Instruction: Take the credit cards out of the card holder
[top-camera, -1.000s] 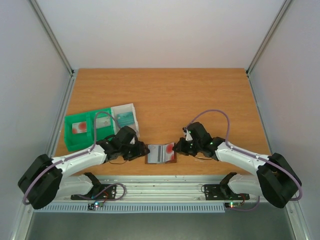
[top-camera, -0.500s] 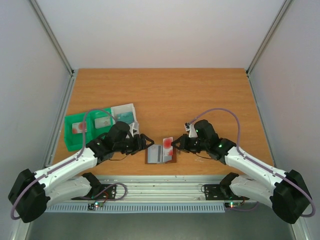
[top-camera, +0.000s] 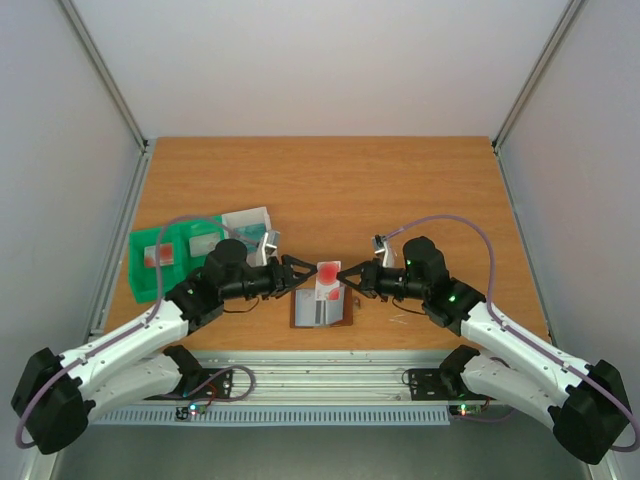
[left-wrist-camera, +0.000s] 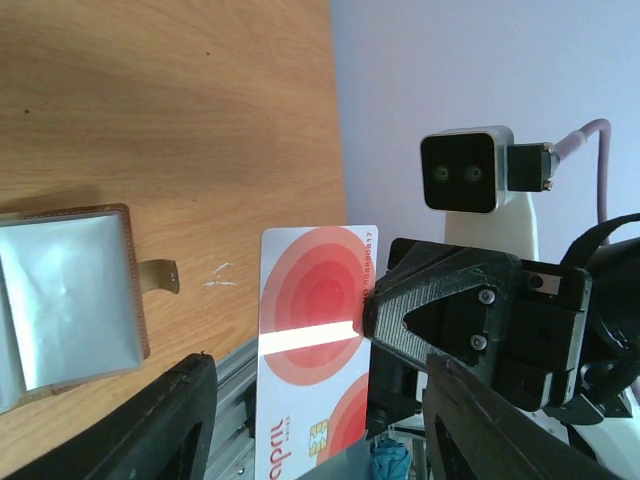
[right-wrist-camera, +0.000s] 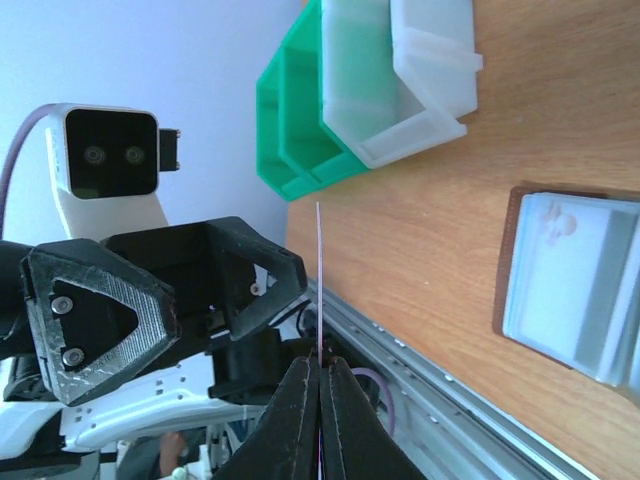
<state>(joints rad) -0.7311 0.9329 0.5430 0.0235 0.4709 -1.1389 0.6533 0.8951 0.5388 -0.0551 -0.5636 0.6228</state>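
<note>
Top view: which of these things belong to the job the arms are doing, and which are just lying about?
Part of the job:
- white card, pinched in the right gripper
- card holder, lying open on the table
- left gripper, open beside the card

Just lying about:
- green and clear tray

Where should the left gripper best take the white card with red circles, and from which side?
Take the card by its free left edge, coming from the left, opposite the right gripper pinching its right edge. It is held clear above the card holder, both flat faces exposed, so the open left gripper can likely close across them.
</note>
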